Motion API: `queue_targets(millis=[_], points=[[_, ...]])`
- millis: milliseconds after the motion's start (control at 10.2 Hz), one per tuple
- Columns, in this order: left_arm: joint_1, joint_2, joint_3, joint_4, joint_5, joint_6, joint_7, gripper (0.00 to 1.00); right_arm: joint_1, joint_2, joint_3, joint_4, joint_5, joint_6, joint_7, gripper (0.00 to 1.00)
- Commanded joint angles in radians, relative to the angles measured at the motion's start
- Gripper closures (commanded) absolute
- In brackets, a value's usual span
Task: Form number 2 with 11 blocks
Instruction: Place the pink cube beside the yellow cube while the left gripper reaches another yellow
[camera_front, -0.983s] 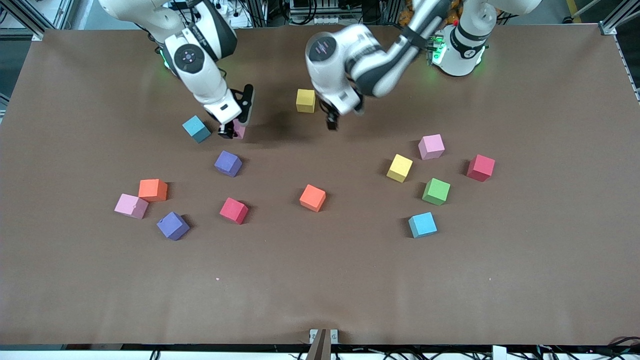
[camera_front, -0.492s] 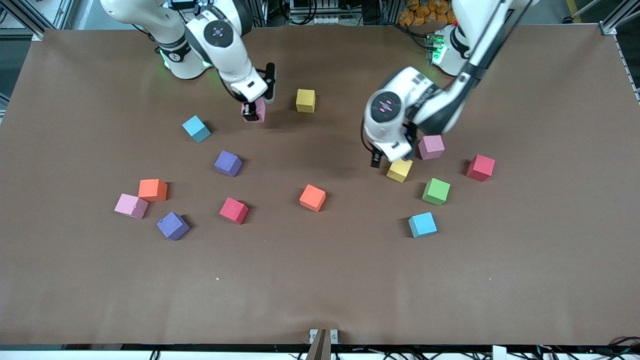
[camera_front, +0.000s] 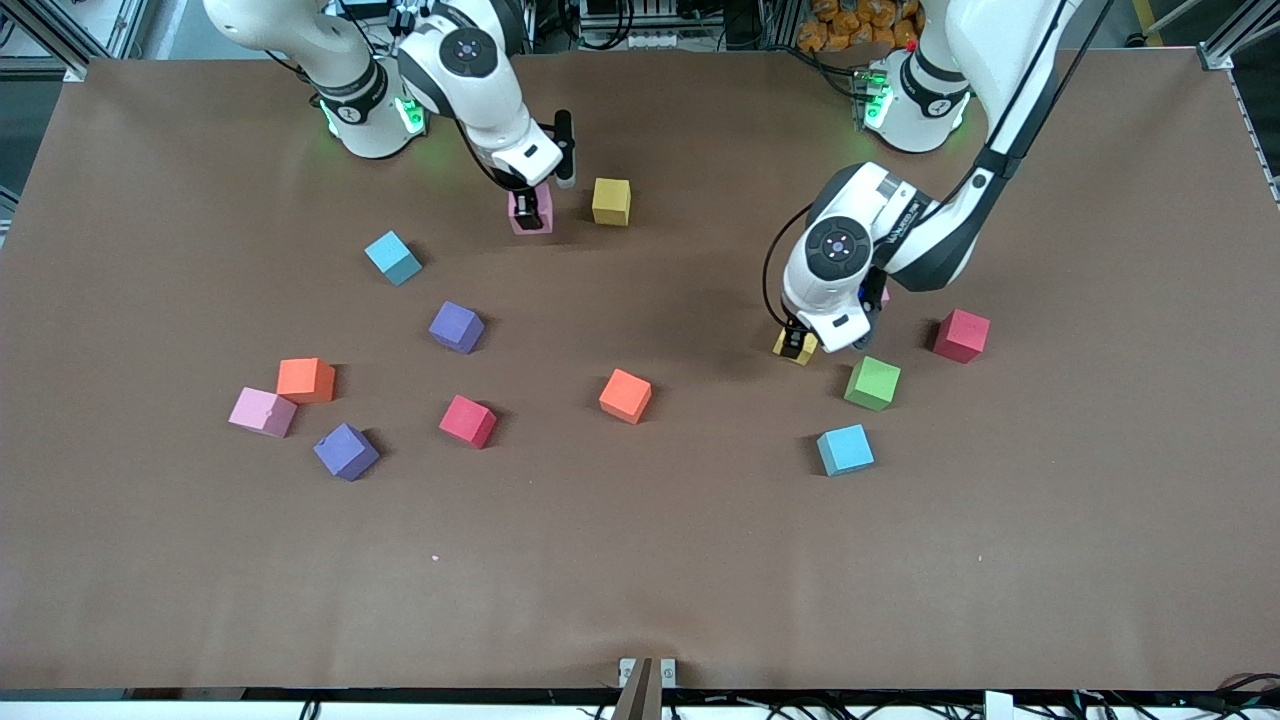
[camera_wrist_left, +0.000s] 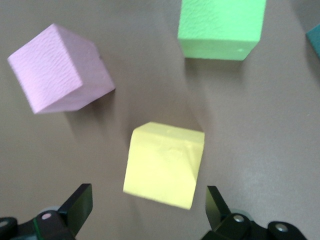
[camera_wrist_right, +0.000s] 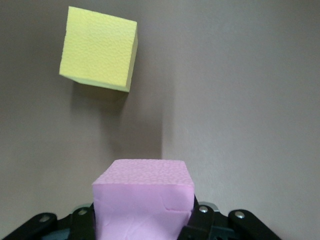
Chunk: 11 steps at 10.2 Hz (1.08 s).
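On the brown desk (camera_front: 640, 560) the blocks lie scattered, not forming any 2. The right pincer (camera_front: 530, 212) is clamped on a pink block (camera_wrist_right: 144, 200) beside a yellow block (camera_front: 611, 201). The left pincer (camera_front: 797, 343) stands apart around another yellow block (camera_wrist_left: 164, 164), near the green block (camera_front: 872, 383).

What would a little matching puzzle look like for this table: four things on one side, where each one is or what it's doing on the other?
Things:
1. right tool
2. left tool
3. green block
4. orange block

States:
A. beside a pink block, toward the right arm's end of the table
B. open, fingers either side of a yellow block
C. shut on a pink block
D. alone on the table, beside the left tool

Pairs: 1-C, 2-B, 3-D, 4-A
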<state>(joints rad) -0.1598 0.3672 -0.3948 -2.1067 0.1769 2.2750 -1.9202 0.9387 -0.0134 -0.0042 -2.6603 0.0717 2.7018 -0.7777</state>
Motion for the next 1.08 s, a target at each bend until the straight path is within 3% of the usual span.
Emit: queue_targets(millis=[0,295,885,983], points=[[0.042,-0.024,-0.013,-0.041,0.055,0.084,0.041,0.00,0.028,0.079,-0.005,0.023,0.003,0.056,0.037,0.55],[0.039,0.033,-0.013,-0.047,0.072,0.156,0.046,0.00,0.109,0.090,0.001,0.037,0.020,0.046,0.141,0.55],[0.042,0.096,-0.012,-0.081,0.131,0.178,0.046,0.00,0.104,0.116,0.000,0.057,0.036,0.046,0.146,0.55],[0.043,0.095,-0.012,-0.079,0.134,0.178,0.046,0.26,0.109,0.118,0.001,0.057,0.055,0.046,0.153,0.55]])
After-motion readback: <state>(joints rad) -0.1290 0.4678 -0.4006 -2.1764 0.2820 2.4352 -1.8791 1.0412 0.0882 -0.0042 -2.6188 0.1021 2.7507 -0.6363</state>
